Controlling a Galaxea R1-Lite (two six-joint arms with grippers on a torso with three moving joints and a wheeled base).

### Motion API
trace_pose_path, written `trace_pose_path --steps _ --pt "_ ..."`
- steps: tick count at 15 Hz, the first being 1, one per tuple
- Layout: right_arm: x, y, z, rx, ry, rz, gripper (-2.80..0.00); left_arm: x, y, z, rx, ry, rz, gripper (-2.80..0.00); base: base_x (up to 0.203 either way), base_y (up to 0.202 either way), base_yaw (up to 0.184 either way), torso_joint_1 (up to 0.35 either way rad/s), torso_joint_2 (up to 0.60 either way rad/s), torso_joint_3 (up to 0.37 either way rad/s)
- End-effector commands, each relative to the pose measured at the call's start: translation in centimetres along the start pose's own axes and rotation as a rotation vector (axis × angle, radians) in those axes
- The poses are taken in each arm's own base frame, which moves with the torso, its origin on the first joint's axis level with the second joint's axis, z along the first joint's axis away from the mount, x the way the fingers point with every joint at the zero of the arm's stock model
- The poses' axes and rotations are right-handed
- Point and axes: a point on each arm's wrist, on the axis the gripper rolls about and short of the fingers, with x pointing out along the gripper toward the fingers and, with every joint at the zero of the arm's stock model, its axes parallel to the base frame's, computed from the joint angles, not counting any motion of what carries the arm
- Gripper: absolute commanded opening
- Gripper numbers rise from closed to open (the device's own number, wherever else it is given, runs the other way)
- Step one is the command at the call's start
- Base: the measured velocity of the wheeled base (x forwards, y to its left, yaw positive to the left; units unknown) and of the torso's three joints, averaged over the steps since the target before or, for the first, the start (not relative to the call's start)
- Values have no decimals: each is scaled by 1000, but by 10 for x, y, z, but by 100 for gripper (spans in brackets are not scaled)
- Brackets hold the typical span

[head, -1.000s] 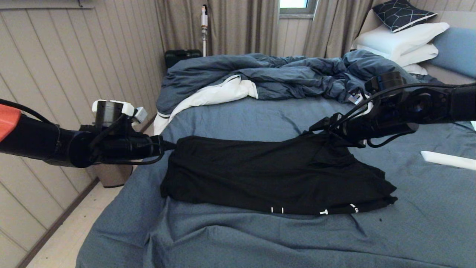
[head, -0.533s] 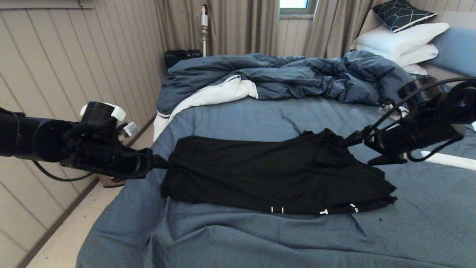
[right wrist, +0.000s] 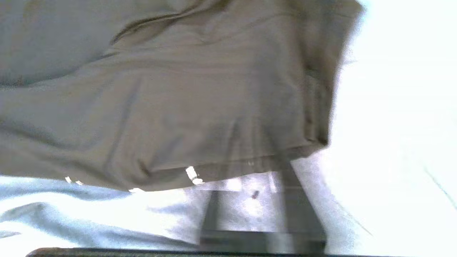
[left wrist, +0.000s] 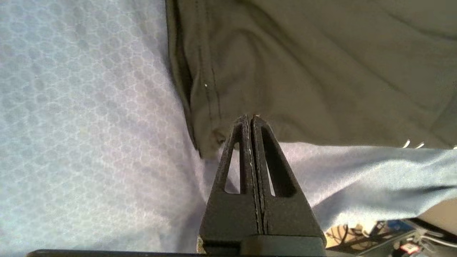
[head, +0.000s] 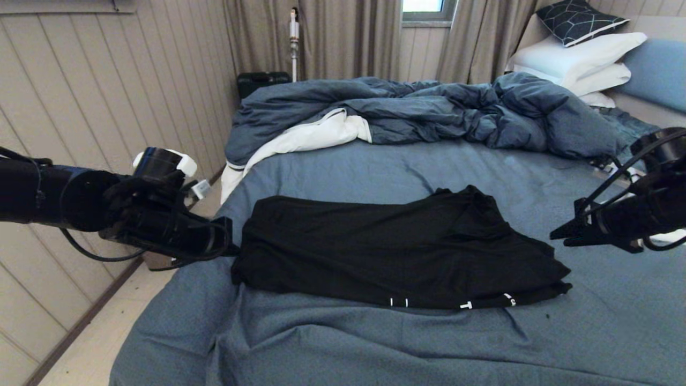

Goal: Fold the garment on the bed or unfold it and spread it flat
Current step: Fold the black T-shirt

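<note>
1. Across the bed (head: 343, 343), on its slate-blue sheet: black T-shirt (head: 396, 252) folded into a long band, lettering at near edge; further folds judged outstanding.
2. Left end effector (left wrist: 251, 123): fingers pressed together, empty, at the shirt's left corner.
3. Right end effector (head: 563, 234): clear of shirt, empty; how wide the fingers are set cannot be told.

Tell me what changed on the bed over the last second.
Both grippers moved, neither holding the garment. The right gripper, which was open at the far-right part, pulled off to the right and lower. The left gripper moved nearer along the left end and sits shut beside its near-left corner. The folded garment, duvet and pillows stayed put.
</note>
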Motion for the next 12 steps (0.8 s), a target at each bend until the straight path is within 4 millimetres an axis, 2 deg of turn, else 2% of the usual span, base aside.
trace_pose_path --steps 1,4,5,6,9,12 --pt "3 -5 -1 14 12 -8 -280 11 0 -1 -4 30 3 -280 0 0 0 0 0 0" --pt "11 -20 -1 9 39 -32 -280 22 1 -3 -12 74 16 -280 0 0 0 0 0 0" --pt "12 -28 -3 9 47 -43 -280 25 1 -4 -14 84 19 0 0 0 0 0 0 0" --pt "12 -31 -4 -15 52 -48 0 26 2 -5 -10 88 23 0 0 0 0 0 0 0" --pt "6 -41 -12 -87 113 -59 0 29 1 -5 -9 91 19 0 0 0 0 0 0 0" --pt "21 -45 -14 -88 164 -52 0 47 6 -5 -15 117 36 0 0 0 0 0 0 0"
